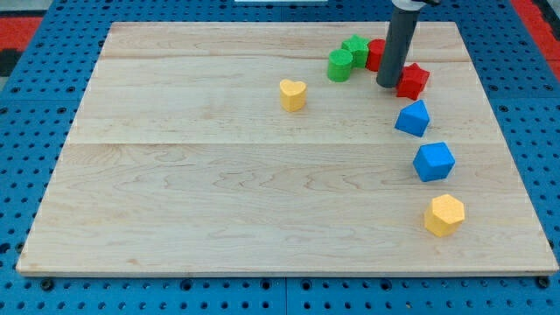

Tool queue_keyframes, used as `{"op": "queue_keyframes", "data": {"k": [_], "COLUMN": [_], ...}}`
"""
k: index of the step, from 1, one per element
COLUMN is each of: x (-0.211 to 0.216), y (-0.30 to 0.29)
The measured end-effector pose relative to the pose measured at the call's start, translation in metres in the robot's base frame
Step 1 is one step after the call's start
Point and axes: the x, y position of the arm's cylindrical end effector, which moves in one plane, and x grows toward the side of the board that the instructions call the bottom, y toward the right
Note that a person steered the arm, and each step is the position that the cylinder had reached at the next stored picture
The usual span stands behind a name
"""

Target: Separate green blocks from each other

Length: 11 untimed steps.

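Tip (pixel 388 84), gripperless, between red blocks; next, wedging between touching green cylinder (pixel 340 65) and green block (pixel 355 48).

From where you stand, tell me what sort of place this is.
Probably a robotics lab bench: a wooden board on a blue perforated table, small coloured blocks like the green cylinder, and my tip.
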Motion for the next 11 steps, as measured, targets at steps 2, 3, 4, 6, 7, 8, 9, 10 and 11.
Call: {"op": "queue_keyframes", "data": {"k": [2,3,4,6,7,8,9,10,11], "x": [-0.009,-0.038,-0.042,-0.053,-0.071,-0.081,-0.082,-0.078,-0.085], "y": [-0.062,-0.063,-0.047,-0.03,-0.03,-0.025,0.009,0.015,0.018]}}
